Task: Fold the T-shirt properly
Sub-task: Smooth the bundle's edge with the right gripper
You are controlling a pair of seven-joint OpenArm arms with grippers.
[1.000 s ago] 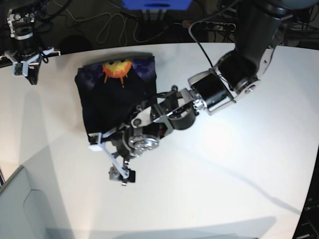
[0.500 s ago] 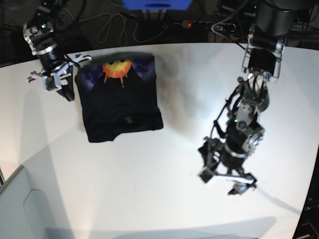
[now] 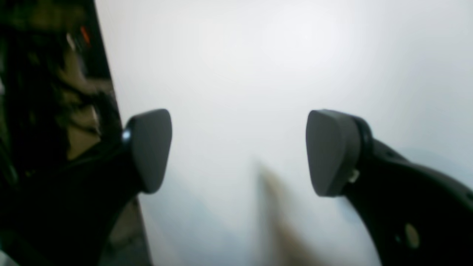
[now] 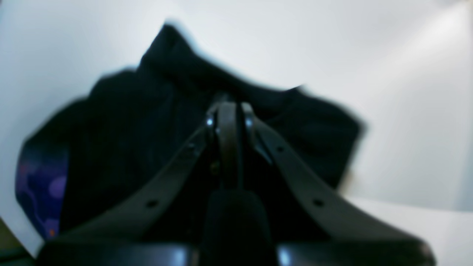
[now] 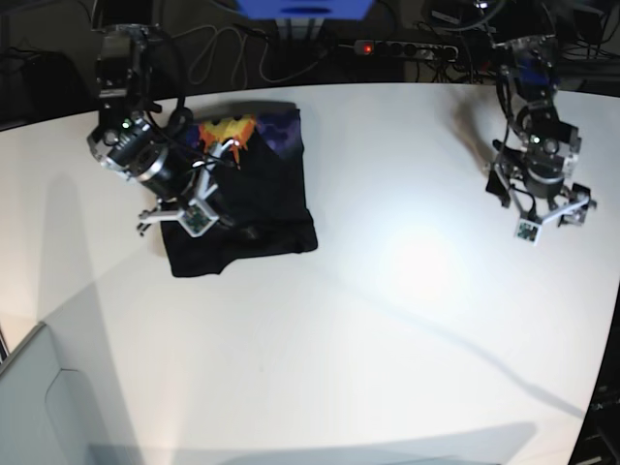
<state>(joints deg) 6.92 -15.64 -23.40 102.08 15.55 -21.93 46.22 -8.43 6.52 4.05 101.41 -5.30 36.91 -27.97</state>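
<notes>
The black T-shirt (image 5: 262, 194) lies folded into a compact rectangle on the white table (image 5: 387, 320), back left. Its orange-yellow sun and purple print (image 5: 231, 131) faces up at the far end. My right gripper (image 5: 215, 215) hangs over the shirt's left half. In the right wrist view this gripper (image 4: 229, 111) is shut, with its tips at the black cloth (image 4: 129, 122); I cannot tell whether cloth is pinched. My left gripper (image 5: 552, 221) is far to the right, away from the shirt. It is open and empty over bare table in the left wrist view (image 3: 240, 151).
A power strip (image 5: 407, 46) and cables lie behind the table's far edge, beside a blue object (image 5: 305, 8). The table's curved front-left edge (image 5: 39, 334) borders grey floor. The left wrist view shows the table edge (image 3: 107, 74) close on its left.
My right arm swung from the back-left corner onto the shirt, and its gripper stayed shut. My left arm moved from the shirt across to the table's far right.
</notes>
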